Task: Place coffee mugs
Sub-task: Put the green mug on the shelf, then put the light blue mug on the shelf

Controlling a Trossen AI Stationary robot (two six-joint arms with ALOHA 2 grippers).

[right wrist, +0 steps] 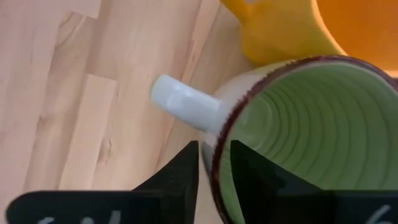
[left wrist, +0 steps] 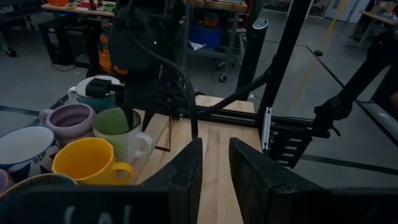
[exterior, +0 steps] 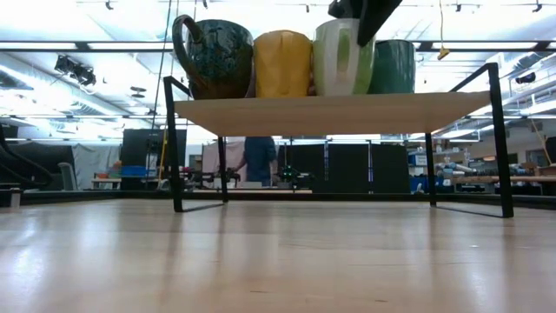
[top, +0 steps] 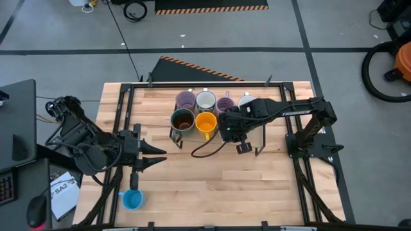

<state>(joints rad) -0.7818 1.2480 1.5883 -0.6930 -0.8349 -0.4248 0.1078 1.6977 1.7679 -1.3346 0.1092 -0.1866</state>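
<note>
Green inside and cream outside, with a dark red rim, the green mug [right wrist: 311,143] stands upright on the wooden shelf [exterior: 330,111] of a black-framed rack, at the right end of the front row, its white handle toward the shelf's front edge. The right gripper [right wrist: 213,163] is down on it from above: one finger is outside the wall just by the handle, the other inside the cup, and the rim sits in the gap between them. Whether the fingers press the wall or stand just off it I cannot tell.

Touching the green mug on its left is the orange mug [top: 205,122], and next along the front row is the dark brown mug [top: 182,120] near the shelf's left edge. Behind them, along the back edge, run a lavender mug [top: 185,99], a white mug [top: 205,100], a second lavender mug [top: 224,104] and one more mug [top: 245,100], partly hidden under the right arm.

On the desk [top: 212,186] itself, near the front left corner and well apart from the rack, stands the blue mug [top: 131,199]. The left gripper [top: 157,158] hangs over the left side of the desk, between the rack and the blue mug, its fingers a little apart and holding nothing.
</note>
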